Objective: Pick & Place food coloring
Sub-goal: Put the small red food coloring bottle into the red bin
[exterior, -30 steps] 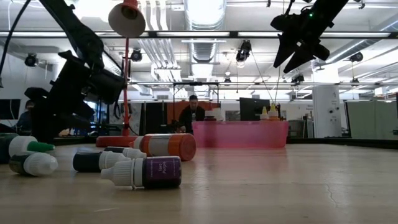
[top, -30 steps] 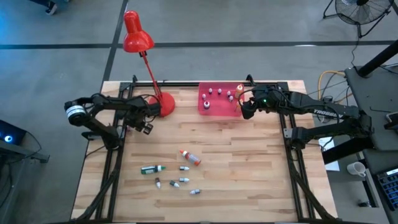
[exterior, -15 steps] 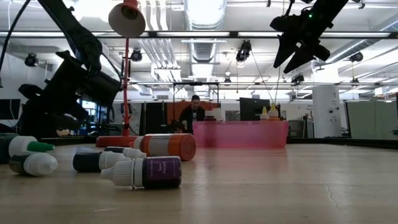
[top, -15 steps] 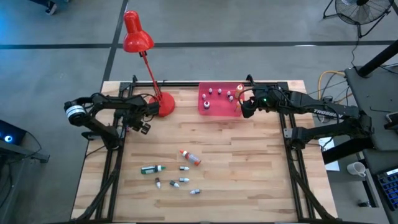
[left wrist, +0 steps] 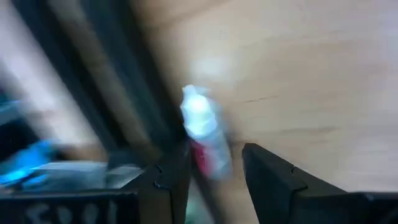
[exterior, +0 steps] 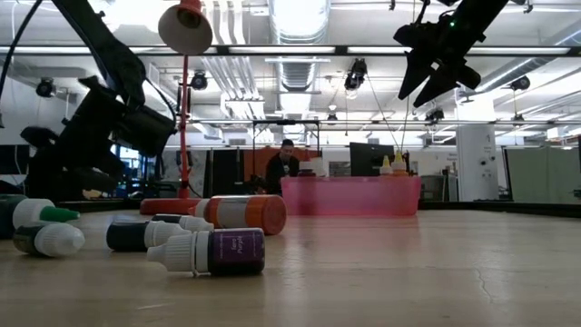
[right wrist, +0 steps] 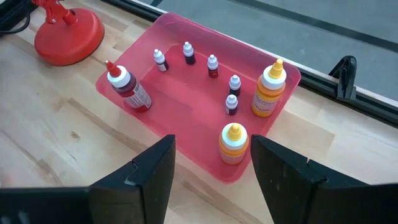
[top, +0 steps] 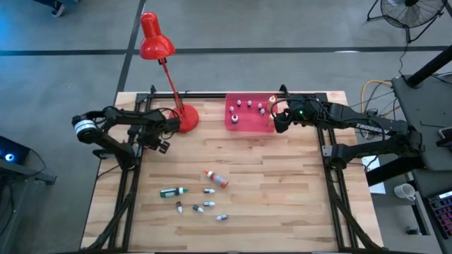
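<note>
- Big open workshop here, ceiling lights blazing, and a person [exterior: 286, 162] sits far back behind the wooden table [top: 282, 183].
- A red desk lamp [top: 157, 39] stands with its round base at the table's far edge, head leaning out beyond it.
- Just beside that base sits the pink tray [top: 236, 125], and it holds upright bottles: the right wrist view picks out two orange-capped yellow ones [right wrist: 268, 89], a red one [right wrist: 127, 88], and five tiny dark ones [right wrist: 212, 66].
- The right gripper [top: 280, 120] hangs in the air over the tray's right end, fingers [right wrist: 138, 180] spread apart, nothing between them.
- The left gripper [top: 164, 142] hovers near the table's left edge, close to the lamp base; its fingers [left wrist: 168, 183] stand parted with a small red, white-capped bottle [left wrist: 204, 132] seen between them, and whether they touch it, I can't tell through the blur.
- Down the near middle of the table lie the loose food coloring bottles [top: 205, 199]: an orange-red one [top: 216, 179], a dark green one [top: 171, 191], and several tiny whitish ones scattered near them.
- From table height, a purple-labelled bottle [exterior: 218, 252] lies on its side nearest the front.
</note>
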Available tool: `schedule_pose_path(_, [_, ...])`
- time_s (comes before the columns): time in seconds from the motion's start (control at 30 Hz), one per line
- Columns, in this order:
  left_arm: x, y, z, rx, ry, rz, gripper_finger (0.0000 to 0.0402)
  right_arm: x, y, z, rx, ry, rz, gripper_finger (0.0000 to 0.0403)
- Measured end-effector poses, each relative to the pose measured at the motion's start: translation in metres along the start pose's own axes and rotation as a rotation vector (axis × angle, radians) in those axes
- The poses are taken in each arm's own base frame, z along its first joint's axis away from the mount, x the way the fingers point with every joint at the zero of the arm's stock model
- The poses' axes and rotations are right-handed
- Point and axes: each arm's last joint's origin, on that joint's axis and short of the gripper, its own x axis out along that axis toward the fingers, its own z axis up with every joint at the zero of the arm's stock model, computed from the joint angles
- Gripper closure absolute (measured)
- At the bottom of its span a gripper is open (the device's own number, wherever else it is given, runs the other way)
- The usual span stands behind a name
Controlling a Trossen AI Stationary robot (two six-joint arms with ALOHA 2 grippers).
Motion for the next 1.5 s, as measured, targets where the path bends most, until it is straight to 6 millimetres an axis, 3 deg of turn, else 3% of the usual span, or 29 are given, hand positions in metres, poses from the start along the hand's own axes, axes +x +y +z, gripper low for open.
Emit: schedule_pose_path(1.5, [-0.013, -0.014, 0.015, 0.146, -0.077, -0.223, 0.0282, 0.000, 0.000, 0.000, 0.000, -0.002, 0.000, 0.0202])
